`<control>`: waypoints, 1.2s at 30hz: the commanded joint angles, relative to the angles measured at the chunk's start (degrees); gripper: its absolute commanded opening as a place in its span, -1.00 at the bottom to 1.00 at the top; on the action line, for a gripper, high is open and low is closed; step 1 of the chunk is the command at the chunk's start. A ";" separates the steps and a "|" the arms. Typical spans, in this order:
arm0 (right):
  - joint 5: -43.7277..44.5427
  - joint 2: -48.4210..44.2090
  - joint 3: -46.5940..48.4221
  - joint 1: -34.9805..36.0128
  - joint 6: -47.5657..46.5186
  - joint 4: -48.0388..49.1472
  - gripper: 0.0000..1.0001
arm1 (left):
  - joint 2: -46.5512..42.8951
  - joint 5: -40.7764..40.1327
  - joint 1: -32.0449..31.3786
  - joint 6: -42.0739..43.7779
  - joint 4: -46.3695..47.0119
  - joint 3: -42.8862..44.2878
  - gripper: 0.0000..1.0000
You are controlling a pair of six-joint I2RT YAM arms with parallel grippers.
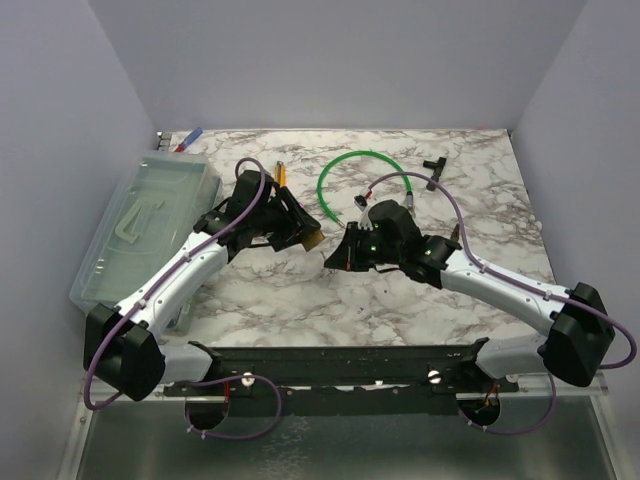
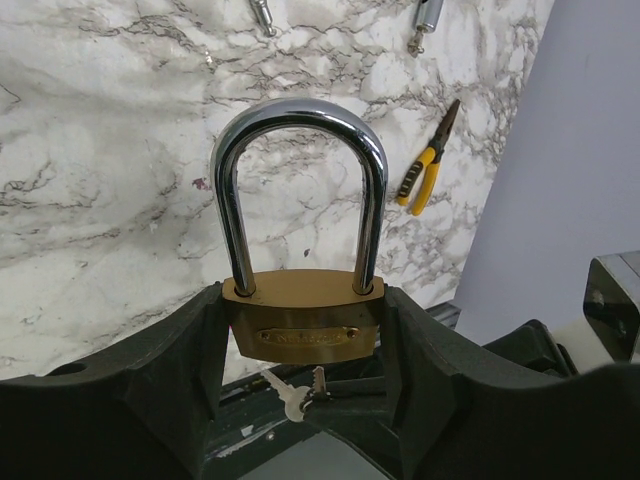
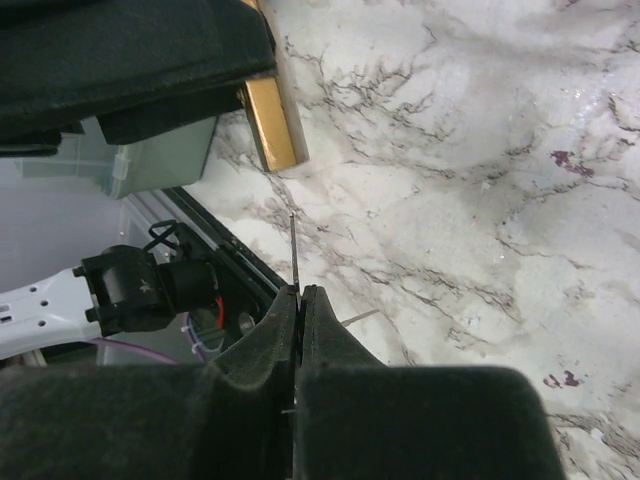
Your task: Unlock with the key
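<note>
Marble tabletop (image 1: 300,290), grey walls. Thin silvery key (image 3: 294,250) is pinched in the closed right gripper (image 3: 298,295), blade sticking out edge-on, aimed at the brass padlock (image 2: 300,320) but short of it, not inserted. Left gripper (image 1: 292,230) clamps the padlock body by its sides, shackle up and still locked, likely to steady it for insertion. Yellow pliers (image 2: 425,170) and green cable loop (image 1: 360,175) lie well apart.
</note>
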 commanded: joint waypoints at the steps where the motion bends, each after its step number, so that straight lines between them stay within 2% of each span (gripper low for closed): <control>1: -2.39 1.51 0.06 -0.22 1.77 4.77 -0.99 | -0.98 3.63 0.06 -1.57 2.42 2.49 -1.00; 10: 0.22 4.69 2.42 -0.22 1.90 5.52 -0.99 | -2.58 3.99 0.06 -2.11 2.34 1.70 -1.00; 36: 2.71 1.76 2.70 -0.22 1.23 3.67 -0.99 | -2.73 3.79 0.05 -2.04 2.40 1.65 -1.00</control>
